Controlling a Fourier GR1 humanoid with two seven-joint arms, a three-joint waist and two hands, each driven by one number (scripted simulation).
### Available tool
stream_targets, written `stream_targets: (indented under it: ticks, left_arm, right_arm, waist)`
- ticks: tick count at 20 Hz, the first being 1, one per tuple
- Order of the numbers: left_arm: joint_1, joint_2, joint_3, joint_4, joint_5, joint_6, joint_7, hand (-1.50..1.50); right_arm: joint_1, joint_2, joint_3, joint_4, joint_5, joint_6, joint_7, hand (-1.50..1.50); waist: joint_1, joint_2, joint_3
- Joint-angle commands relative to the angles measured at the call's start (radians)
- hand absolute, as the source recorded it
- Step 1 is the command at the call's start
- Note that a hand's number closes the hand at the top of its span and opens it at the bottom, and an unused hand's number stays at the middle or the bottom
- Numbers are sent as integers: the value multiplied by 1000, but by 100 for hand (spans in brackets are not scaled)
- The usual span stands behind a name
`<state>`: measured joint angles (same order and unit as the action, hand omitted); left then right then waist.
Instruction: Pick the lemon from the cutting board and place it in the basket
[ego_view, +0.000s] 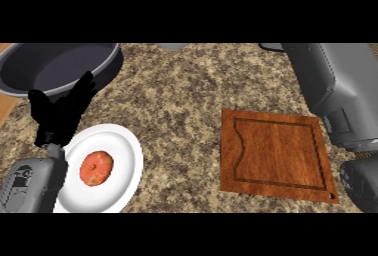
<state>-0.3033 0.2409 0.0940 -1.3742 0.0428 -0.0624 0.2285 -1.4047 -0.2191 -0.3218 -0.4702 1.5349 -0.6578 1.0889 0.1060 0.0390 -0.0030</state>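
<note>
1. Lemon: not to be found anywhere in the head view; no yellow fruit lies on the counter or on any dish.
2. The cutting board lies flat at the right of the counter; its grooved face is bare, with nothing resting on it.
3. The right forearm stands large along the right edge, overlapping the board's far right corner; a dark shape at the lower right edge may be the right hand; whether it holds anything I cannot tell.
4. No basket is evident; the only deep vessel is a dark grey round pot at the upper left.
5. The left hand rests at the left with fingers straight, pointing up and holding nothing; it shows between the pot and a white plate.
6. The plate carries a red-orange round fruit, seemingly a tomato and not the task's item.
7. Judgement of step: the board being bare, the pick appears already made or the fruit is hidden; the carry is probably in hand.
8. Next move calls for locating the receptacle, bringing the fruit above its opening, and releasing only once clear of the rim; the plate's fruit must be left alone.
</note>
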Motion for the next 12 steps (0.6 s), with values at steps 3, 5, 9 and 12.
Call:
stream_targets:
  ticks: [3,5,9,12]
  left_arm:
    - [-43,2,11,22,8,0,13,0]
    - [11,-22,-8,26,-13,13,-24,0]
    - [10,8,20,15,2,0,-20,0]
    - [-7,10,17,1,11,-4,25,0]
  right_arm:
    - [-55,-75,-39,86,81,-42,181,150]
    - [-87,-131,-45,117,107,18,179,150]
    - [-33,-168,-49,161,165,10,230,150]
    - [-55,-188,-63,166,183,18,257,150]
  waist:
    - [-17,2,0]
    - [-14,-1,0]
    - [-24,-4,1]
    - [-26,-9,2]
